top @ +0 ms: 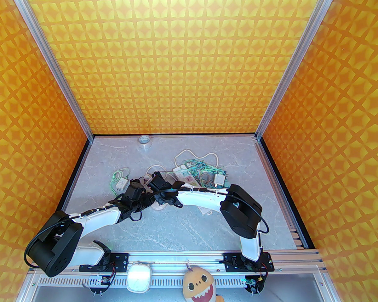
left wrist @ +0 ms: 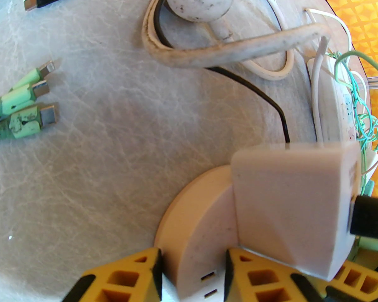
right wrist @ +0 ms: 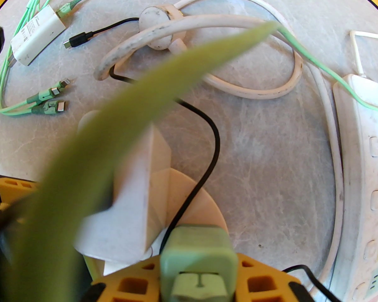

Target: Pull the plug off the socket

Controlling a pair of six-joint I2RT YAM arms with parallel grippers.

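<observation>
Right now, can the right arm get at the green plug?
Probably yes: the right gripper looks shut on the green plug, while the left gripper clamps the round white socket. A loose green cable drapes nearby but doesn't seem to block it.

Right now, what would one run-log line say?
left gripper: shut on round white socket | right gripper: shut on green plug | pull: apparently not yet done

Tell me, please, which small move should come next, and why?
Probably the right gripper should draw the green plug straight back from the white block. It clasps the plug, and the left gripper braces the round base.
</observation>
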